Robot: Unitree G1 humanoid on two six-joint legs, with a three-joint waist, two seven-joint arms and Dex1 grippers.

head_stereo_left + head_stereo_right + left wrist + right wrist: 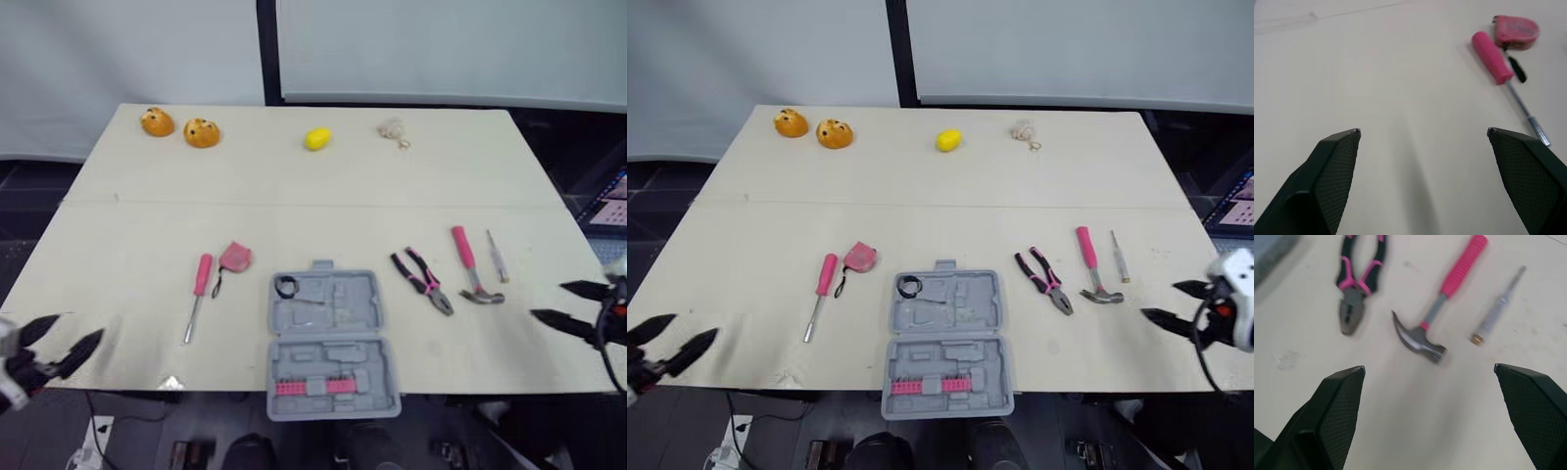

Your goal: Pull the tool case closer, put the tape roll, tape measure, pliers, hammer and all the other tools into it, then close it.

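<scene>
One gray tool case [345,315] lies open at the table's [118,245] near edge (black tape roll [285,287] in far half, pink bit row [315,388] in near half). Hammer [470,266] and pliers [423,281] lie right of it, screwdriver [199,292] and tape measure [235,257] left. Left gripper [77,327], right gripper [547,300]: jaws wide, empty.

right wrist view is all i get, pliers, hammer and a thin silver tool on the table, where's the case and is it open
Observer: The tool case lies open at the near edge of the table, to the robot's left of the pliers.
Operator: anything in it yet
Observer: A black tape roll sits at the far-left corner of the case's far half.
Operator: what's on the other side of the case
Observer: A pink screwdriver and a pink tape measure lie on the table to the case's left.
</scene>
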